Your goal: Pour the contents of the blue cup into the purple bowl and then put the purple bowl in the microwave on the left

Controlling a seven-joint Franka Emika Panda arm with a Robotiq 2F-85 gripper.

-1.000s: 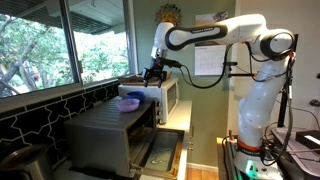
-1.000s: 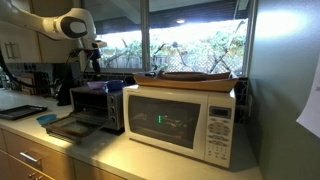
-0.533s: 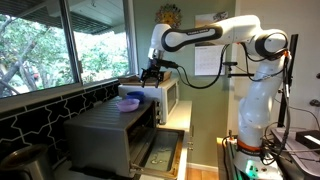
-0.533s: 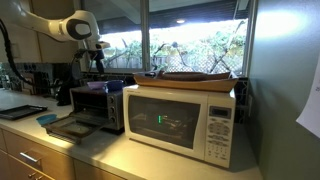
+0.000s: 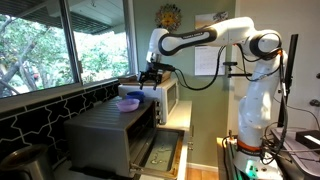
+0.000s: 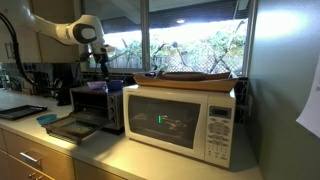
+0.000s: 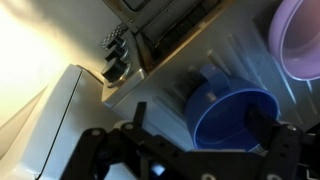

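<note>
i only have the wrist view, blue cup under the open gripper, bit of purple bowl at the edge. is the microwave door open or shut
Observer: Shut. In an exterior view the white microwave has its door closed.
Operator: and the oven next to it
Observer: The toaster oven is open. Its door is folded down flat in front of it.
</note>
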